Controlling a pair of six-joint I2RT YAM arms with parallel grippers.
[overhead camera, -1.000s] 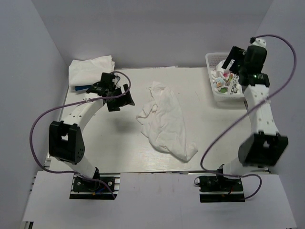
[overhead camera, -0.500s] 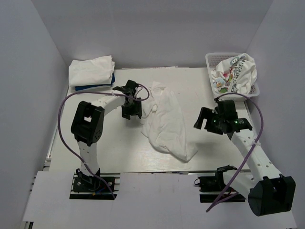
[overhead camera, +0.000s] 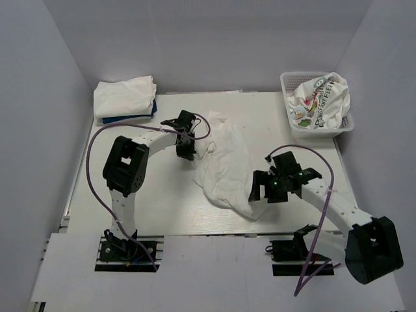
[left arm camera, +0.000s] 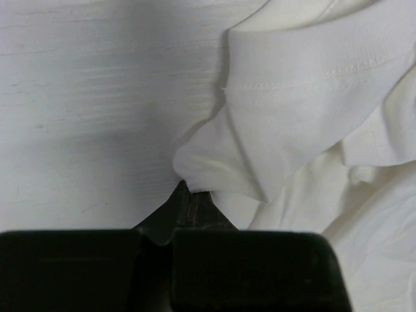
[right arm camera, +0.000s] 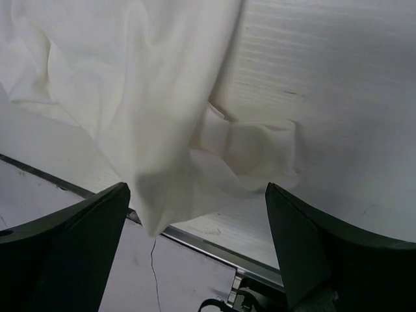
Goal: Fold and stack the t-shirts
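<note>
A crumpled white t-shirt [overhead camera: 224, 166] lies in the middle of the table. My left gripper [overhead camera: 186, 151] is at its left edge. In the left wrist view the gripper [left arm camera: 187, 194] is shut, with a fold of the white t-shirt [left arm camera: 305, 104] pinched at its tips. My right gripper [overhead camera: 261, 192] hovers open over the shirt's near right corner. In the right wrist view the gripper [right arm camera: 195, 214] stands wide, with the t-shirt [right arm camera: 149, 97] draped below and between its fingers.
A folded white t-shirt [overhead camera: 125, 96] sits on a dark blue one [overhead camera: 133, 118] at the back left. A white basket [overhead camera: 286, 82] at the back right holds a cartoon-print t-shirt [overhead camera: 318, 97]. The table's front rail [right arm camera: 214, 244] runs just beyond the shirt's corner.
My left gripper moved right to the shirt's left edge and shut on it. My right arm swung from the basket down to the shirt's near right corner, staying open.
</note>
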